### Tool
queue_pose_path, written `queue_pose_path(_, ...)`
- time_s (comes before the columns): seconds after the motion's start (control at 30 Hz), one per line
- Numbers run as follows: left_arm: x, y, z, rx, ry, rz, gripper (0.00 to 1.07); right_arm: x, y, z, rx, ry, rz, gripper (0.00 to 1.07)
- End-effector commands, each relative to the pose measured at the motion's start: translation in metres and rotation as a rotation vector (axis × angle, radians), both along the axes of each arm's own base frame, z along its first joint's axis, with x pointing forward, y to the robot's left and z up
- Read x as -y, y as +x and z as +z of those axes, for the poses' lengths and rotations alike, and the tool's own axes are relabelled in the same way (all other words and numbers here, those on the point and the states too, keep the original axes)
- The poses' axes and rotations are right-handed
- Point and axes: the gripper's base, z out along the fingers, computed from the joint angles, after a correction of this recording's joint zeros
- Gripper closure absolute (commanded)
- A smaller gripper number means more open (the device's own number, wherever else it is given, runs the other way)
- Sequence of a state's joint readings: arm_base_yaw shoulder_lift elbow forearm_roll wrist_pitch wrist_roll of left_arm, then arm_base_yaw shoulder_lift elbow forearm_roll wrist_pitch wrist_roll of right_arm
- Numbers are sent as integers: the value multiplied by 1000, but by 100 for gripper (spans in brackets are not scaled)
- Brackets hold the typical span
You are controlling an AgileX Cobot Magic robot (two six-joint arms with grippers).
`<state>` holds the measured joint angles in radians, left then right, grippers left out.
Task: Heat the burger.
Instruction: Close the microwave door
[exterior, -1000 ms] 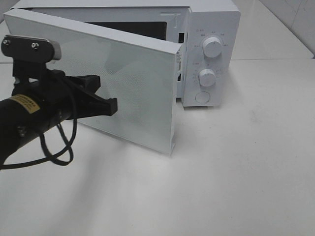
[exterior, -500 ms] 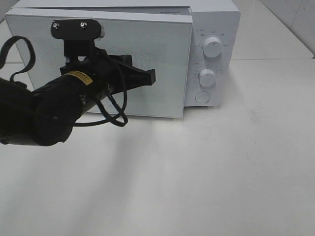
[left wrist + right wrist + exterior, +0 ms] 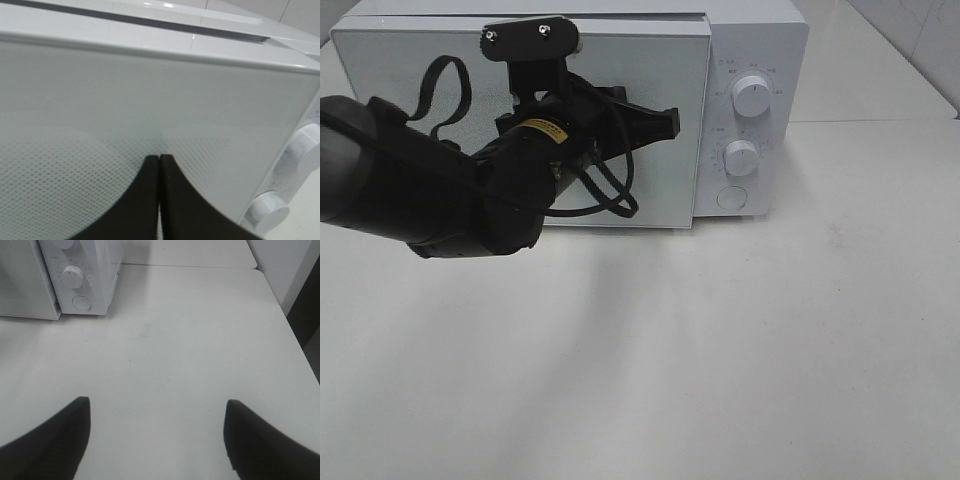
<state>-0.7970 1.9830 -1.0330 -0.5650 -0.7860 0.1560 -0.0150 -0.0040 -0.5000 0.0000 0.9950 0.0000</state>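
Burger unseen, left gripper point(image 3: 159, 158) pressed together at microwave door point(image 3: 660, 195), arm stretched forward, right gripper point(image 3: 156, 402) spread.

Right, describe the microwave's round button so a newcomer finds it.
Find the white box-shaped microwave on the white tabletop. On its panel right of the closed white door, an upper white knob and a lower white knob stack vertically; the flat round white button sits just below them. Unlike them, it has no scale marks around it.
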Motion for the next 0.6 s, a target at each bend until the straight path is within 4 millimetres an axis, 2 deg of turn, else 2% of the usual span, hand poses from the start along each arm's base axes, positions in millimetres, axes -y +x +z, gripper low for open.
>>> queue_pose_path(0.03,6,7,5,29,-14,16,107,0,-4,-1,27,-1,-8,34)
queue_pose_path(0.33,15,19,7,58,31,44,107,0,-4,-1,27,-1,-8,34)
queue_pose_path(0.6,22,29,0,58,74,52,107,0,-4,-1,27,-1,-8,34)
